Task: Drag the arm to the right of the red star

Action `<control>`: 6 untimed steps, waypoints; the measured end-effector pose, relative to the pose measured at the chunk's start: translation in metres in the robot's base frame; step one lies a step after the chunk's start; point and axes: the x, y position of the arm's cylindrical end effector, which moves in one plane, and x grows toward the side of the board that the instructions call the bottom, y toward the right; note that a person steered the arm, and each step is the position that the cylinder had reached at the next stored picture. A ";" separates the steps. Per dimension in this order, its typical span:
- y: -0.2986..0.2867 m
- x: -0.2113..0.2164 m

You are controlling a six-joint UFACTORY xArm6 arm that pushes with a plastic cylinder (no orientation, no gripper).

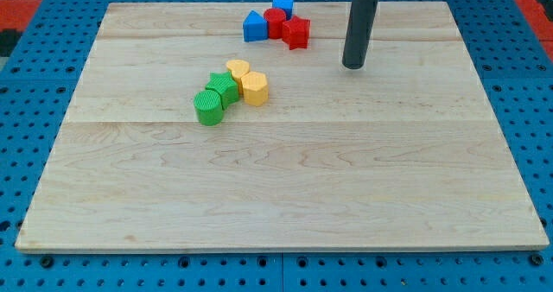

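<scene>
The red star (295,33) lies near the view's top, at the right end of a tight cluster with a red cylinder (275,21), a blue cube (282,4) and a blue block (255,26). My tip (353,66) rests on the wooden board to the right of the red star and a little below it, apart from it by a clear gap. The dark rod rises from the tip to the view's top edge.
A second cluster sits left of centre: a green star (223,87), a green cylinder (208,107), a yellow heart-like block (238,70) and a yellow hexagonal block (254,89). The wooden board (285,180) lies on a blue pegboard surface (26,67).
</scene>
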 end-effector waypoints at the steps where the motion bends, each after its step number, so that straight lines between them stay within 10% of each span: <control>1: 0.000 0.000; 3: -0.020 0.019; 6: 0.009 -0.097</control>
